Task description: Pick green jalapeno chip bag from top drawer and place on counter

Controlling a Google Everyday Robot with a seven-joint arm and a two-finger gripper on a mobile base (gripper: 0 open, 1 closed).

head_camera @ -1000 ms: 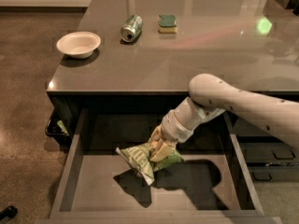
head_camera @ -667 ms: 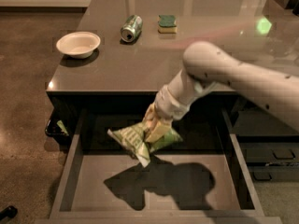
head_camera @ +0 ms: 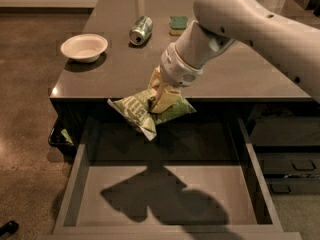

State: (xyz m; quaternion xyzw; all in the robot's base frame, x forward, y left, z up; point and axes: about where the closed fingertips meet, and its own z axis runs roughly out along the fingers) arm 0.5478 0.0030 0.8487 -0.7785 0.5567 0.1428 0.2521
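My gripper (head_camera: 161, 100) is shut on the green jalapeno chip bag (head_camera: 138, 110) and holds it in the air, level with the front edge of the counter (head_camera: 120, 71). The bag hangs crumpled from the fingers, its white-lettered face turned to the left. The top drawer (head_camera: 165, 194) stands pulled open below, and its grey floor holds only the shadow of the arm and bag. The white arm comes in from the upper right, over the counter.
On the counter stand a white bowl (head_camera: 84, 47) at the left, a green metal can (head_camera: 141, 30) lying on its side, and a green-topped yellow sponge (head_camera: 178, 25) at the back. Narrower dark drawers with handles (head_camera: 292, 166) are at the right. Brown floor lies to the left.
The gripper has lifted the chip bag up out of the drawer to the height of the counter's edge. The drawer floor now lies bare.
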